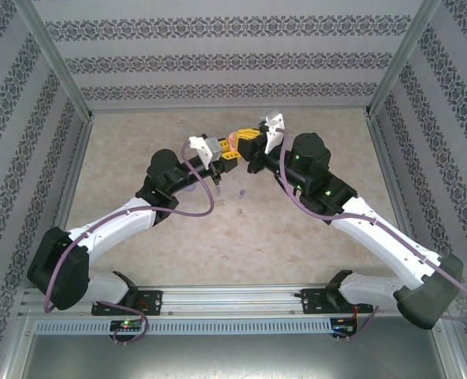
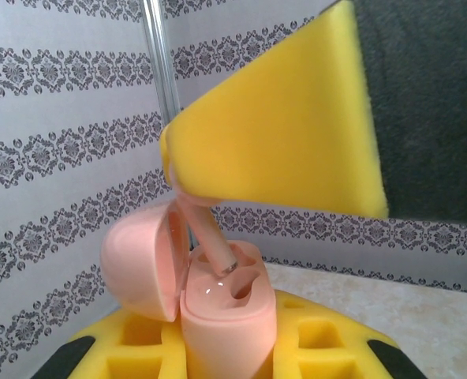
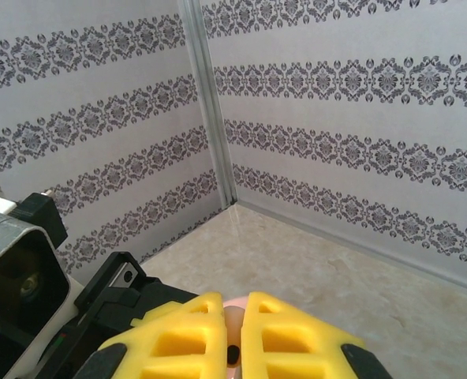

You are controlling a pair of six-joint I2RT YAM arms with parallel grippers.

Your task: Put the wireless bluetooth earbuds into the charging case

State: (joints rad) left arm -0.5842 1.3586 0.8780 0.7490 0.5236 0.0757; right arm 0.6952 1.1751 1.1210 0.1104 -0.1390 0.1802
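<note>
nearest the arm bases the table (image 1: 241, 245) is bare marbled beige. a little farther out, a tiny pale speck (image 1: 241, 192) lies on it below the grippers; it may be a lilac earbud, but it is too small to say.

beyond that the two arms meet above the middle of the table. the left gripper (image 1: 220, 155) is clamped on the pink charging case (image 2: 226, 316), its yellow foam fingers (image 2: 320, 339) on either side of the body. the case stands upright with its sockets facing up, and the lid (image 2: 139, 260) is swung open to one side, probably so the other arm gets a steady, unobstructed target.

the right gripper (image 3: 232, 320) comes in level from the right, pinching the pale pink earbud (image 2: 208, 237) between nearly closed pads. it appears to grip the head end, which leaves the stem free to point down. in the left wrist view the stem tip sits at the mouth of one socket, slanted rather than plumb. my read is that the bud is just entering and not yet seated. the next move likely needs the stem straightened, then a gentle push, since a tilted stem could jam or tip the case.

farthest off stand the patterned walls (image 1: 233, 47).
</note>
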